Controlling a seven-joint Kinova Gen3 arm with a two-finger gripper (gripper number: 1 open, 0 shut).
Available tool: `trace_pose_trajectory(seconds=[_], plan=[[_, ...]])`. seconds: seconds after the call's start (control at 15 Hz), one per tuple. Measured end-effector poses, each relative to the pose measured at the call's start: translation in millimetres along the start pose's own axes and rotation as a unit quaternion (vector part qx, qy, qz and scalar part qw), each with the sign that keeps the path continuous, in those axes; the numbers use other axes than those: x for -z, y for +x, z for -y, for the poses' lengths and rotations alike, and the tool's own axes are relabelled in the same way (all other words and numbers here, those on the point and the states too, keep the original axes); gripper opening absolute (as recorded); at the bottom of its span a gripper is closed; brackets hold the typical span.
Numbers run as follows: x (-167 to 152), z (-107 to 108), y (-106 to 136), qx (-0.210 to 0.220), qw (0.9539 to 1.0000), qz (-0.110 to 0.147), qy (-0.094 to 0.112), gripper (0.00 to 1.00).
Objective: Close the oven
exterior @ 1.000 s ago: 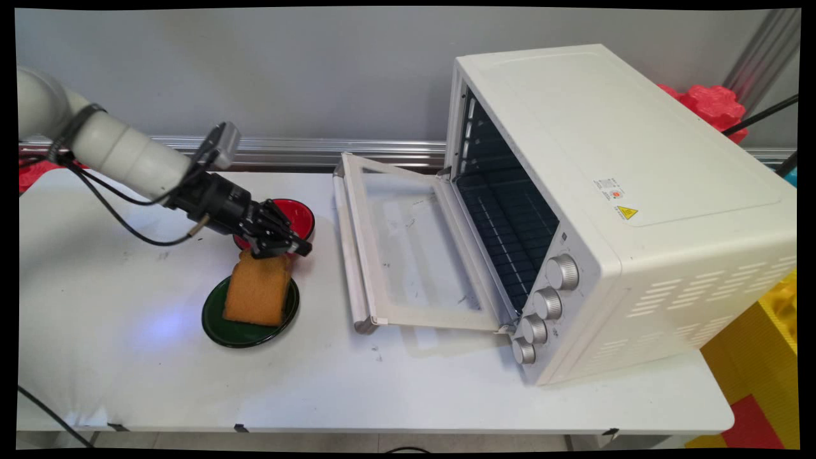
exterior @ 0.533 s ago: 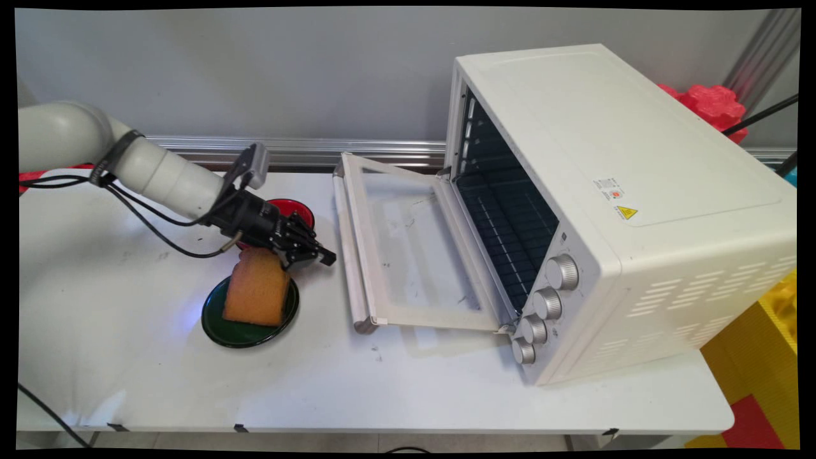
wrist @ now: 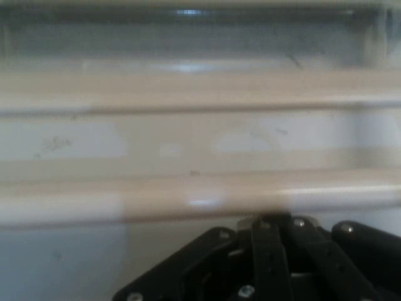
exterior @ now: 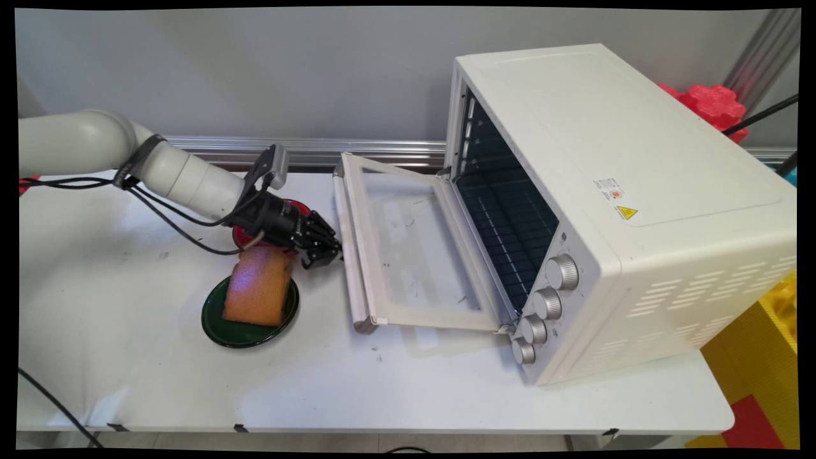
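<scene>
End effector (exterior: 324, 250) clenched on nothing, nose right up against the oven door handle (exterior: 352, 287), mid-tabletop (exterior: 414, 382) toward the far edge. Looks a stiff, smooth, slippery bar: best taken mid-span.

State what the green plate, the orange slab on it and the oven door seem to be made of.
Plate: glossy, likely plastic or glazed ceramic. Slab: matte, porous, likely sponge or foam. Oven door: cream painted frame, probably metal, around a clear pane, likely glass.
</scene>
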Motion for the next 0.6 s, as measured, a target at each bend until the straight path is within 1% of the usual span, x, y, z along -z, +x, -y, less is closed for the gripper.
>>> trace_pose_trajectory(seconds=[0.13, 0.4, 0.6], plan=[[-1.1, 0.5, 6.4, -0.001, 1.0, -0.005, 0.0, 0.0], [0.1, 2.3, 28.2, -0.002, 0.9998, -0.019, 0.001, 0.0], [2.4, 4.6, 50.9, 0.0, 0.9995, -0.03, 0.005, 0.0]])
